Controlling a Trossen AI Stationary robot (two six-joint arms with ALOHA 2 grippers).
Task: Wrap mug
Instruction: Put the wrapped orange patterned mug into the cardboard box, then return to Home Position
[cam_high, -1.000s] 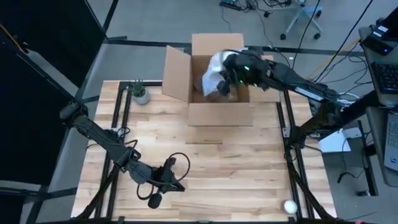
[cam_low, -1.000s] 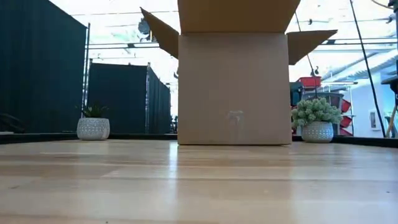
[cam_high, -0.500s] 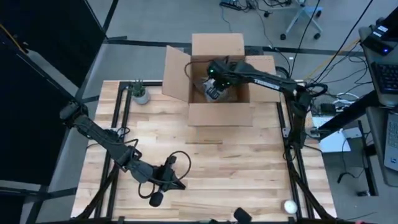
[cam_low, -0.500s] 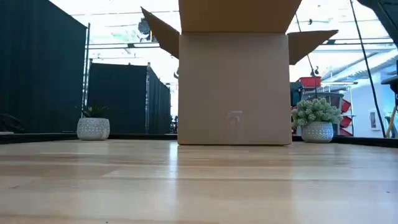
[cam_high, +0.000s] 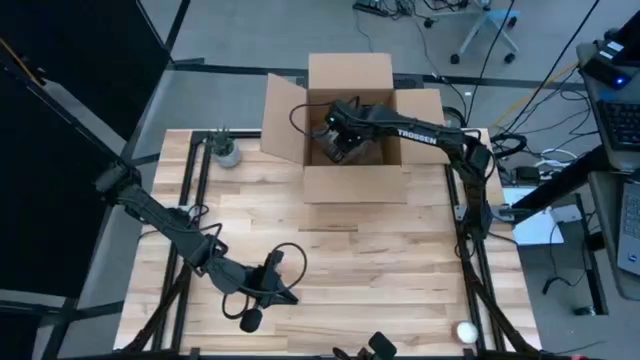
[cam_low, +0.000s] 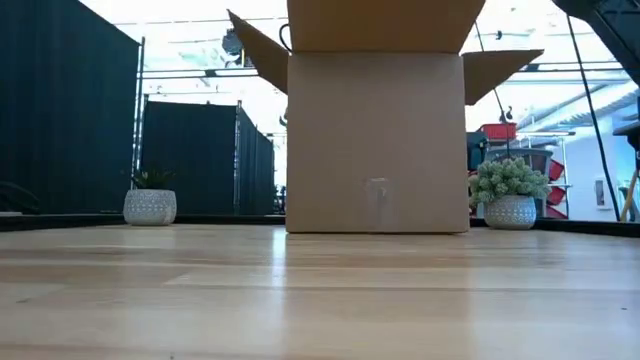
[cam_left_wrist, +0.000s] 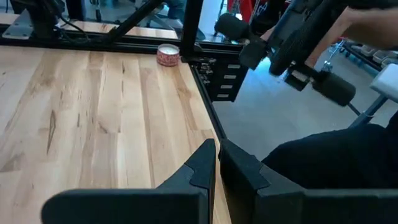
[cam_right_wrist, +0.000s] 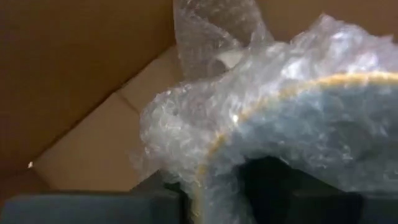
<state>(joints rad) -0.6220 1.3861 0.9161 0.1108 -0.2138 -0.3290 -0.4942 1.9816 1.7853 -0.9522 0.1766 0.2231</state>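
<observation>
An open cardboard box (cam_high: 355, 130) stands at the table's far middle; the low view shows only its near wall (cam_low: 376, 140). My right gripper (cam_high: 338, 140) reaches down inside it, shut on the mug (cam_right_wrist: 323, 124), a blue one with a yellow rim, covered in clear bubble wrap (cam_right_wrist: 205, 118). My left gripper (cam_high: 288, 297) rests shut near the table's near left, fingertips together (cam_left_wrist: 216, 149), with nothing in it. My right gripper has the wrapped mug between its two fingers, at the wrap-covered rim side (cam_right_wrist: 214, 162). The bubble wrap hides the exact place of contact. The fingers slant down into the box from the table's right. Whether the mug rests on the box floor cannot be told.
A small potted plant (cam_high: 226, 150) stands left of the box, and a second plant (cam_low: 510, 195) shows at its right in the low view. A small round candle (cam_high: 466, 330) sits at the near right corner. A person with a dark hand-held device (cam_left_wrist: 292, 37) is beyond the near edge.
My right gripper has gone down into the box and toward its left side, carrying the wrapped mug from above the box's rim to deep inside it. The white bundle that showed above the box is now mostly hidden by the arm.
</observation>
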